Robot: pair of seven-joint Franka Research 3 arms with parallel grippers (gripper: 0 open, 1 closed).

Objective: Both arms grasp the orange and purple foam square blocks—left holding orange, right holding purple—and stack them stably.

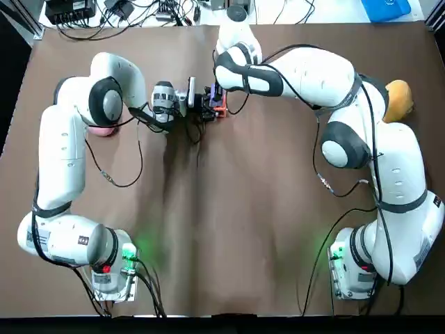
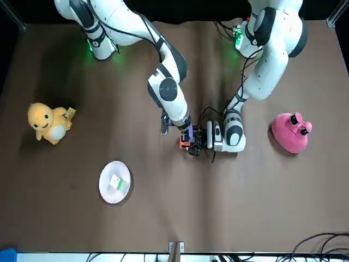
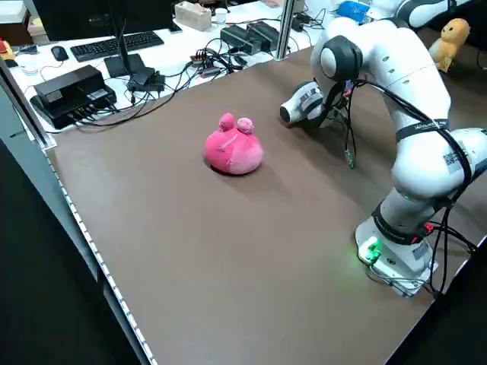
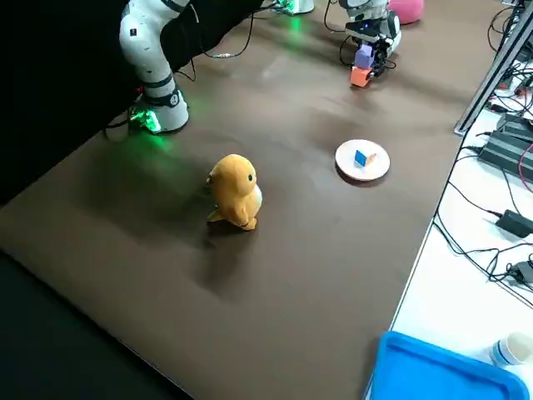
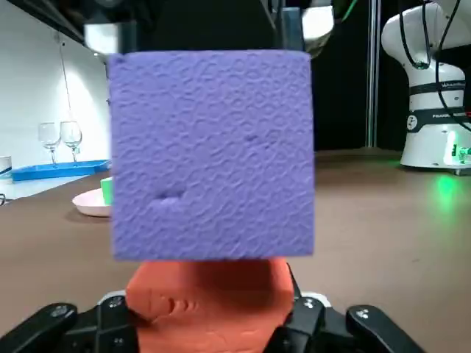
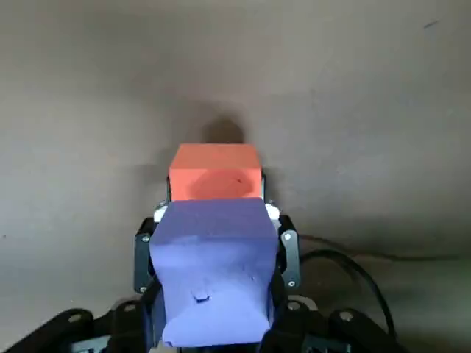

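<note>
Left hand: the left hand (image 5: 212, 312) reaches in low and level from the robot's left, closed on the orange foam square block (image 6: 215, 170), one finger on each of two opposite sides.
Right hand: the right hand (image 6: 215, 265) comes down from above and is clamped on the purple foam square block (image 5: 212, 154).
Blocks: the purple one sits directly on the orange one, faces apparently touching, at the far middle of the brown desk (image 1: 229, 223).
Alignment: the two look roughly centred on each other, though the orange block seems squeezed in at its sides.
Base: whether the orange block rests on the desk or hangs just above it cannot be told.
Stage: the stack looks formed but unreleased, with both hands gripping.
Risk, springback: squeezed foam may swell when the fingers part, nudging the purple block sideways off centre.
Risk, drop: if the orange block is not bearing on the desk, opening the left hand would let that block fall.
Risk, order: opening the lower hand first leaves the purple block carrying the load — the orange one could sag away or twist.
Risk, withdrawal: the two sets of fingers sit close together, so a retreat that is not straight could catch a block edge or the other hand and drag the stack over.
Surroundings: a pink plush toy (image 2: 292, 131), a yellow plush toy (image 2: 48, 123) and a white plate (image 2: 114, 182) lie well apart — no hazard to the stack.
</note>
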